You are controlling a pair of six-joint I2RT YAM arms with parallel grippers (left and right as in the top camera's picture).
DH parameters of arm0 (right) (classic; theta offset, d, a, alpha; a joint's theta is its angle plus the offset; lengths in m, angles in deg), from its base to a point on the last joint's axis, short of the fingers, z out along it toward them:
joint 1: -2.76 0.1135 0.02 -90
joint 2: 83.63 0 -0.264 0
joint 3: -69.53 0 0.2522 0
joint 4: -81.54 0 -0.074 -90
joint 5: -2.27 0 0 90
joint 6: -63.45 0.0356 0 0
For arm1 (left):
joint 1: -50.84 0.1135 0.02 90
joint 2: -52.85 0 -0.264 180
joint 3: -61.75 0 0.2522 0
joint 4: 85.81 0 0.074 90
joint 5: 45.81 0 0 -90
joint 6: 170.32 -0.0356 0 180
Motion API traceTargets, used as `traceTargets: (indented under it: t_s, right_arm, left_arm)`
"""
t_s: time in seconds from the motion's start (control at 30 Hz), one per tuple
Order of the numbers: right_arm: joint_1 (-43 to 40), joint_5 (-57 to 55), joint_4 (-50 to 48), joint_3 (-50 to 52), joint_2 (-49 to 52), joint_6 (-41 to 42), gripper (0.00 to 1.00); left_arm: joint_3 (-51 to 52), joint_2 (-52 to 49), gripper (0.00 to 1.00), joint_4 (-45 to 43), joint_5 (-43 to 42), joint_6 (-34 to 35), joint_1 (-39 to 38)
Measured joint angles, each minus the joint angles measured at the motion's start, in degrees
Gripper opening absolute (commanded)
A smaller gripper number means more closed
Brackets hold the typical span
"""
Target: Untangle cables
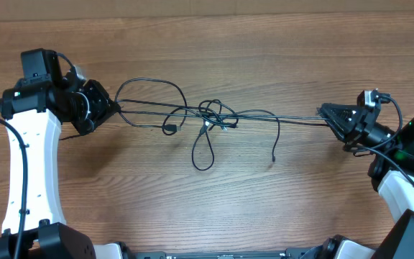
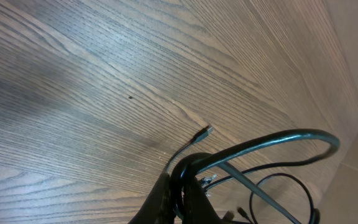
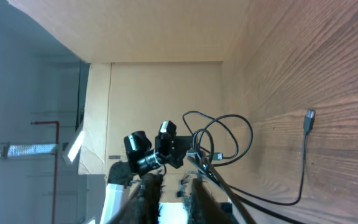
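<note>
Black cables (image 1: 214,119) knotted midway betw. jaws, strands taut. Left gripper (image 2: 176,183) clamped on cables, seen in wrist and overhead views. Right gripper (image 1: 322,111): jaws can't tell.

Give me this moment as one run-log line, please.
cables: stretched taut | left end effector: shut on cables | right end effector: at cables, grip unclear | knot: midway, not undone

Two arms (image 1: 31,158), one cable tangle (image 1: 214,119)
</note>
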Motion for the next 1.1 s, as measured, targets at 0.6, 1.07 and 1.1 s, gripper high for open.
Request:
traceTargets:
  t_s: [0.6,1.07,1.1]
  right_arm:
    - [-0.02,0.07,1.25,0.37,-0.04,0.39,1.0]
    - [7.15,-9.66,6.73,0.35,-0.04,-2.01,1.0]
    - [7.89,-10.38,6.82,0.35,-0.04,-2.14,1.0]
  left_arm:
    - [0.66,0.0,0.04,-2.75,-3.52,-1.46,0.94]
    - [0.68,0.0,0.04,-10.21,4.28,-7.34,-5.88]
    - [0.68,0.0,0.04,-10.86,4.98,-7.48,-7.06]
